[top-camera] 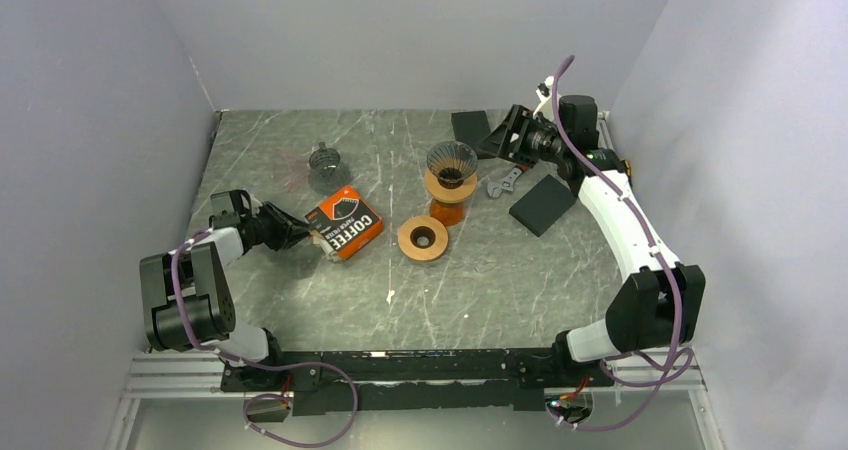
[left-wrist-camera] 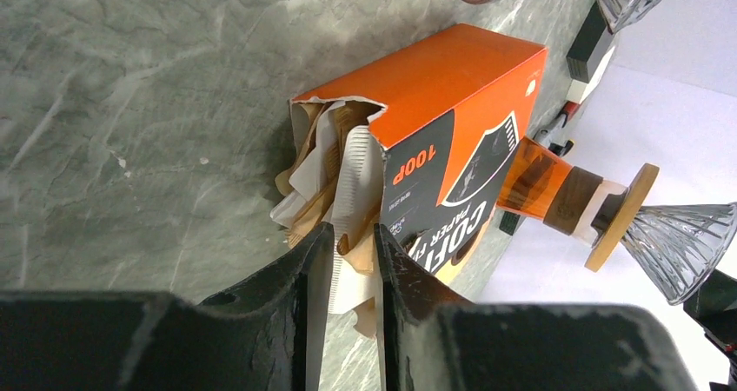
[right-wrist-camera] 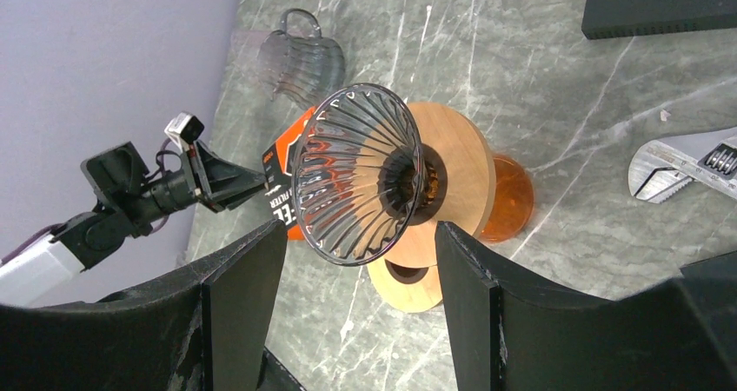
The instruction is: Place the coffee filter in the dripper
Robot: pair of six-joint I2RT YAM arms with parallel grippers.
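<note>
An orange coffee-filter box (top-camera: 343,223) lies left of centre with its torn end toward my left gripper (top-camera: 300,232). White and brown coffee filters (left-wrist-camera: 352,169) stick out of that torn end. My left gripper (left-wrist-camera: 352,256) is part open at these filters, its two fingers (left-wrist-camera: 304,274) not yet pressing them. The dripper (top-camera: 452,162), a ribbed glass cone on a wooden collar and orange base, stands mid-table and holds no filter (right-wrist-camera: 356,182). My right gripper (top-camera: 497,142) hovers open just right of it, apart from the glass.
A wooden ring (top-camera: 422,238) lies in front of the dripper. A glass pitcher (top-camera: 323,167) stands behind the box. A wrench (top-camera: 505,182) and two black blocks (top-camera: 543,205) (top-camera: 470,125) lie at the right, under the right arm.
</note>
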